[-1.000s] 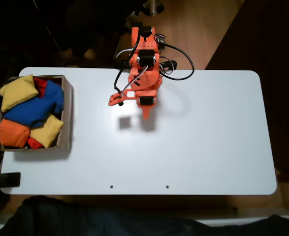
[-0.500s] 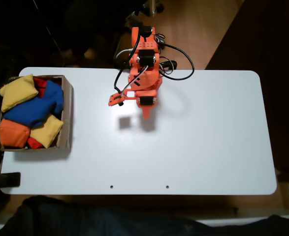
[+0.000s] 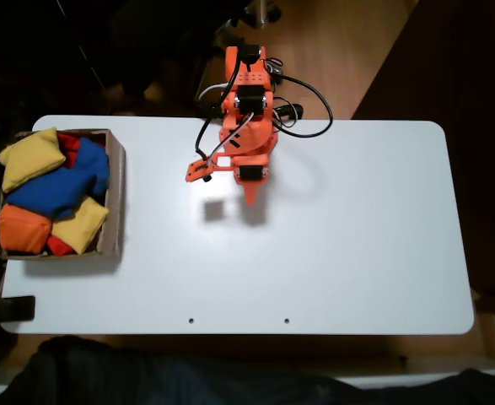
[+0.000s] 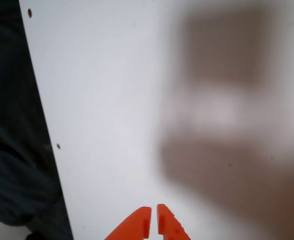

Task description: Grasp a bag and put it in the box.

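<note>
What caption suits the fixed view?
Orange arm folded at the white table's far edge; cardboard box full of beanbags.

The orange arm (image 3: 247,126) sits folded up close over its base at the far edge of the table, with black cables looping off its side. Its gripper (image 4: 153,220) points down and holds nothing, the two orange fingertips (image 4: 139,225) pressed nearly together with only a thin slit between them.

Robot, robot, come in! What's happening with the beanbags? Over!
Gripper shut, empty, above bare table. Yellow bags already in box. Nothing in the way.
</note>
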